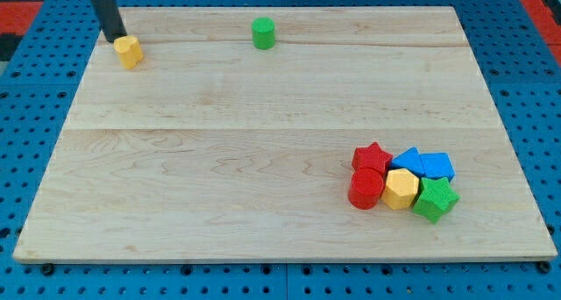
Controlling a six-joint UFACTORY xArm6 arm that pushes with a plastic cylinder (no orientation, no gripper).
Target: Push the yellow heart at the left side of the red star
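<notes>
The yellow heart point(129, 51) lies near the board's top left corner. My tip point(116, 39) touches its upper left side. The red star point(372, 157) sits far off at the lower right, at the upper left of a tight cluster of blocks. The wide stretch of board between heart and star holds no blocks.
A green cylinder point(263, 32) stands at the top middle. Packed against the red star are a red cylinder point(366, 189), a yellow hexagon point(401, 189), a green star point(435, 198) and two blue blocks point(407, 159) point(437, 166). The wooden board point(263, 160) rests on a blue pegboard.
</notes>
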